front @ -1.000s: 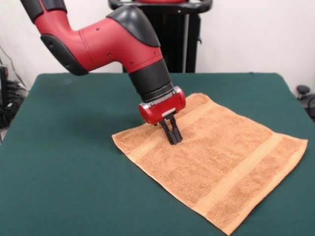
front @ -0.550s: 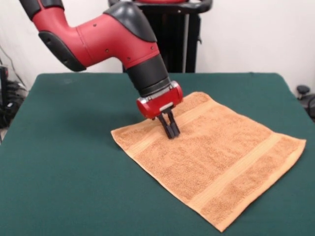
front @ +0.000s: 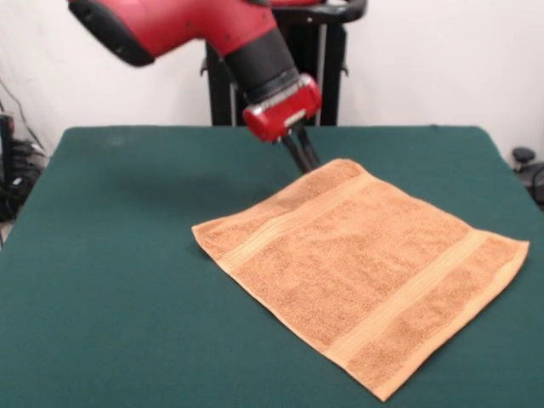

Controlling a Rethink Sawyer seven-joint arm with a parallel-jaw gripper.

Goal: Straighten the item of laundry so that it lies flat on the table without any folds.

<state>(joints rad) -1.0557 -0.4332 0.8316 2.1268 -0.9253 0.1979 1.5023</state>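
While my gripper (front: 306,158) hangs clear above the table (front: 110,255), its two black fingers (front: 299,146) sit close together with nothing between them; I hold no cloth. Whether a narrow gap remains at the tips I cannot tell from this view.

Nearest the camera, well below and away from my fingers, lies the leading corner of the towel (front: 357,263), pointing toward the table's front edge. One woven band (front: 421,289) runs across the towel on that side. Moving toward my fingers, the terry field between the bands lies level, with no ridge or overlap visible. The second woven band (front: 289,221) runs closer to me, and the far corner of the towel sits just beside and beneath my fingertips. Whether the tips touch that corner or hover over it cannot be settled here.

Judgement of step: the towel appears spread as a full square, all four corners exposed and no fold showing, so the straightening work looks complete or nearly so. I read this as the release-and-withdraw step.

Next move: draw the fingers upward and away from the far corner without snagging the pile. Dragging that corner would raise a fresh fold. If a wrinkle shows once I am clear, a re-grasp at the corner nearest my fingers is called for.
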